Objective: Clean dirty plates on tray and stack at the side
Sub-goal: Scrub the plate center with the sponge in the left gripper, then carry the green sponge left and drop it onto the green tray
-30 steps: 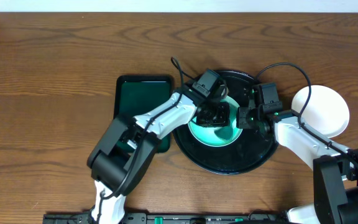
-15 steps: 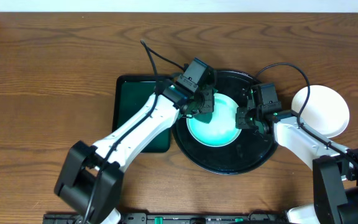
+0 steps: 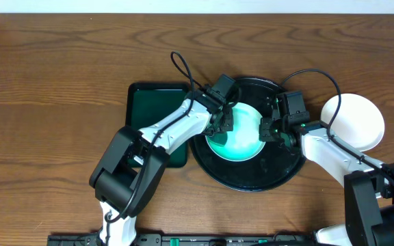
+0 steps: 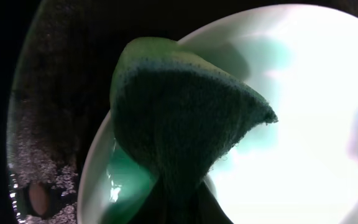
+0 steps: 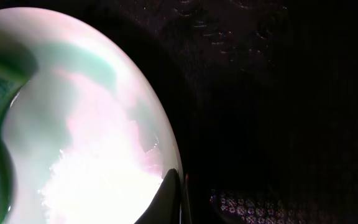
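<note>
Tray (image 3: 248, 182) w/ plate (image 3: 241, 142) sits on brown wood-grain table (image 3: 53, 102).

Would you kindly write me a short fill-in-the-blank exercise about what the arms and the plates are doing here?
The left gripper presses a green ____ onto a plate.
That plate lies in the round ____ tray.
A second plate sits on the table beside the ____ arm.
Missing words: sponge; black; right.
</note>
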